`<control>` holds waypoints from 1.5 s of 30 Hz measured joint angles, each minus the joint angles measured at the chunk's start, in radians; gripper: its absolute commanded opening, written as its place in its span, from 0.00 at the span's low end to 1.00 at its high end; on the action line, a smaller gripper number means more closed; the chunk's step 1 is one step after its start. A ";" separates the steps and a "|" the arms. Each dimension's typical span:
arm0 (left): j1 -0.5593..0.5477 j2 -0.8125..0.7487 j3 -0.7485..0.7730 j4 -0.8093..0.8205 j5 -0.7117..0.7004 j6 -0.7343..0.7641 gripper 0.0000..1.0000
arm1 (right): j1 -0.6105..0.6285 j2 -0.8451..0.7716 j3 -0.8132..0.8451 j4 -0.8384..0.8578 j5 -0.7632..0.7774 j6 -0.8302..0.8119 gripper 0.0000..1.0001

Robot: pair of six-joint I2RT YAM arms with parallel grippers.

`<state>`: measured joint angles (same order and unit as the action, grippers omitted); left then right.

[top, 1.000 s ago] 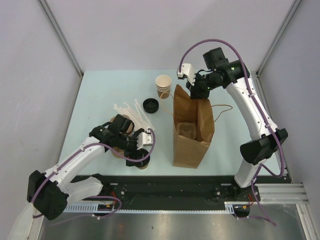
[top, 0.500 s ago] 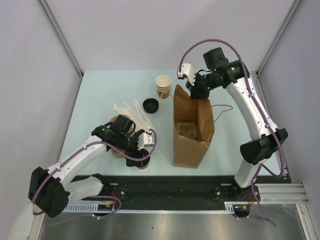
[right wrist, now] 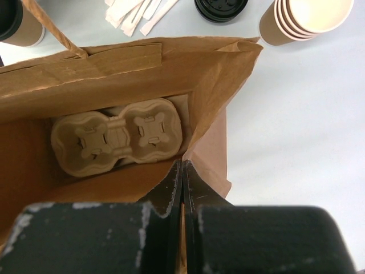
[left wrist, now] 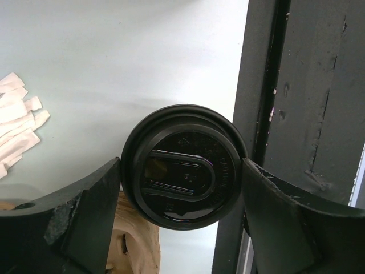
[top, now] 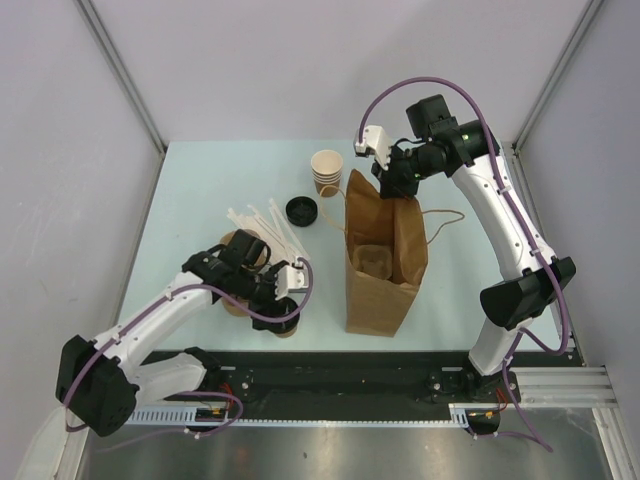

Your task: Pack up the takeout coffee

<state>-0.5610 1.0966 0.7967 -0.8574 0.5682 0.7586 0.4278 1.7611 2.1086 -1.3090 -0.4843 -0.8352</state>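
Note:
A takeout coffee (left wrist: 182, 165), a tan cup under a round black lid, stands at the table's near edge beside the black rail. My left gripper (left wrist: 181, 166) reaches down over it, one finger touching each side of the lid. The top view shows this cup (top: 285, 326) mostly hidden under that gripper (top: 276, 314). A tan moulded cup (right wrist: 12, 21) carrier lies further back, partly under the left arm. My right gripper (right wrist: 182, 165) is shut on the back rim of the upright brown paper bag (top: 385, 270). A moulded cup carrier (right wrist: 117, 137) lies in the bag's bottom.
A stack of lidless tan cups (top: 326, 170) and a loose black lid (top: 301, 210) stand behind the bag. White stir sticks (top: 262, 222) lie scattered left of it. A tan paper object (left wrist: 134, 240) sits against the held cup. The black rail (left wrist: 302, 114) borders the near edge.
The left jaws have closed in from wide open until they meet the lidded cup. The right arm and the bag have not moved.

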 measured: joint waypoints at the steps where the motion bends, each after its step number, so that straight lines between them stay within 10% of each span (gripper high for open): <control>1: 0.000 -0.007 0.000 -0.002 -0.001 0.000 0.59 | 0.000 0.000 0.000 0.002 -0.002 0.008 0.00; 13: 0.000 -0.130 0.053 -0.017 -0.016 -0.081 0.38 | 0.052 -0.138 -0.072 0.054 0.020 0.123 0.00; 28: 0.181 -0.200 0.329 0.129 -0.114 -0.352 0.39 | 0.272 -0.385 -0.320 0.298 0.272 0.305 0.00; 45: 0.132 -0.094 0.786 0.180 0.076 -0.496 0.39 | 0.347 -0.464 -0.454 0.460 0.510 0.460 0.00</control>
<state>-0.4294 1.0023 1.5826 -0.6773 0.6445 0.2623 0.7750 1.2972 1.6547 -0.8486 0.0254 -0.3752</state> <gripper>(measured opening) 0.819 0.008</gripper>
